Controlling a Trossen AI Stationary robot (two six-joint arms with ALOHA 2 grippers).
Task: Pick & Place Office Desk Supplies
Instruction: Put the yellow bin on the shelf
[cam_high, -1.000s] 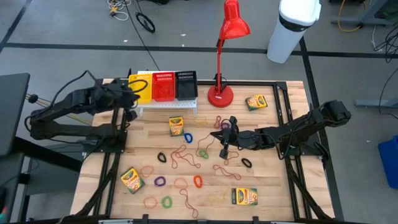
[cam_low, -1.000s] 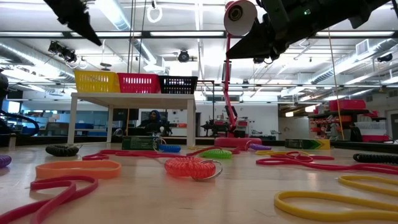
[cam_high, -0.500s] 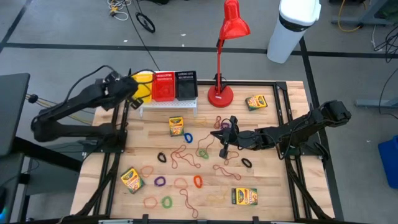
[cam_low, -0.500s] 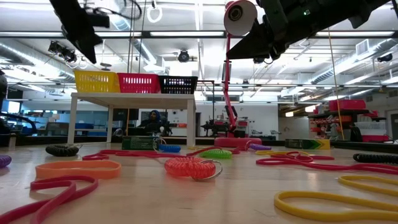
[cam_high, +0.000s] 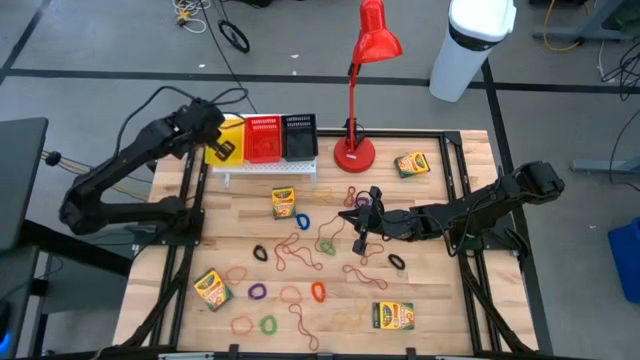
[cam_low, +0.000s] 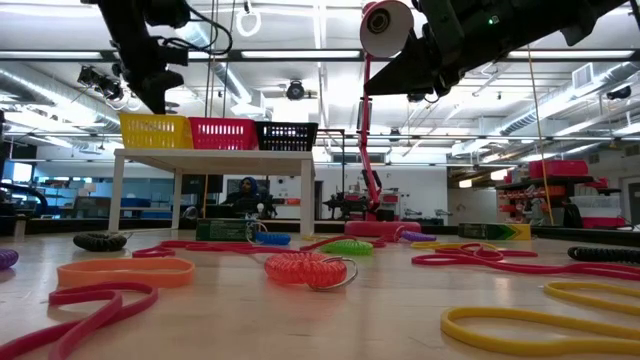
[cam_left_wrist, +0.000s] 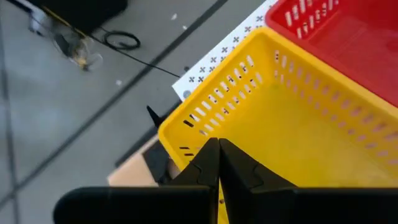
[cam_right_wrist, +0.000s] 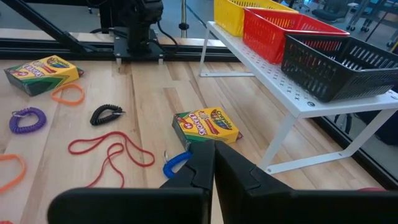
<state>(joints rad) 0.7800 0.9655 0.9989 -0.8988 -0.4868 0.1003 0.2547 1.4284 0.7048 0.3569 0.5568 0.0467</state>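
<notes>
High view, left tool (cam_high: 222, 150) pressed together over yellow basket (cam_high: 232, 129), crayon box (cam_high: 284, 202) well apart.

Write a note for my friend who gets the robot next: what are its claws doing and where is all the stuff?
Left gripper: shut, empty, above the yellow plastic basket on the white perforated rack.
Right gripper: shut, empty, hanging over mid-table.
The yellow basket looks empty where visible.
Left to do: green-and-yellow crayon boxes, such as the one near the rack, and coloured rubber-band loops, such as a red one, lie spread on the wooden table.
</notes>
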